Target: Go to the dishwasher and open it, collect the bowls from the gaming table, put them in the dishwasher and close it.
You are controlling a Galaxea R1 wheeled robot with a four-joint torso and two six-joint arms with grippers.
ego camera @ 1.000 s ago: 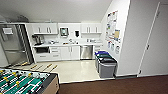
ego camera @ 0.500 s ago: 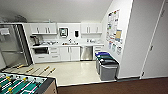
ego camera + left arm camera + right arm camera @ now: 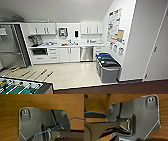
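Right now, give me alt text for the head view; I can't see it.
A kitchenette across a pale floor: the closed stainless dishwasher sits under the counter among white cabinets. Bins stand along the right wall, and a table-football table fills the near left corner.

Head camera: sitting high, facing forward and down across a kitchenette, taking in the far dishwasher [image 3: 86,53], the bins [image 3: 108,67] at middle distance and the table-football table [image 3: 22,86] close below. Left wrist camera: looking along its arm, close above brown wood-grain floor [image 3: 11,119]. Right wrist camera: facing the same wood-grain floor [image 3: 97,102], equally close.
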